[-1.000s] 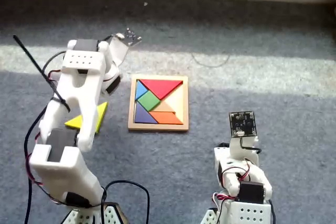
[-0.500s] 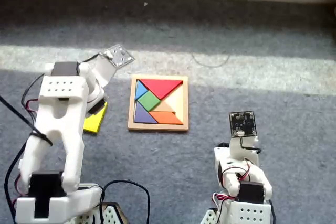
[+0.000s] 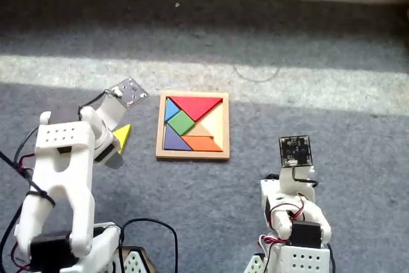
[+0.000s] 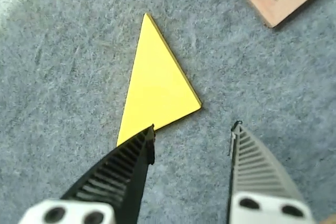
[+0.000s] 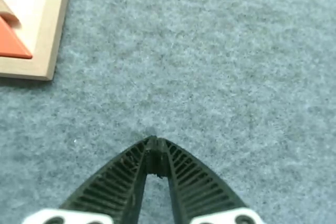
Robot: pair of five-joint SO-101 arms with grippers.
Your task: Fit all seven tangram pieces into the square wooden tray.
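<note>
Flat yellow triangle piece [image 4: 157, 85] lies on grey carpet [image 3: 287, 94] beside square wooden tray [image 3: 192, 154] | long axis, sharp tip point away from left gripper [image 4: 193, 129] | jaws spread wide, empty | right gripper [image 5: 152, 142] closed, empty

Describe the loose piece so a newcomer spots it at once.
Find the square wooden tray on the grey carpet. Beside it, on the left arm's side, a yellow triangle lies flat before the left gripper's open fingers. It alone sits outside the tray.
</note>
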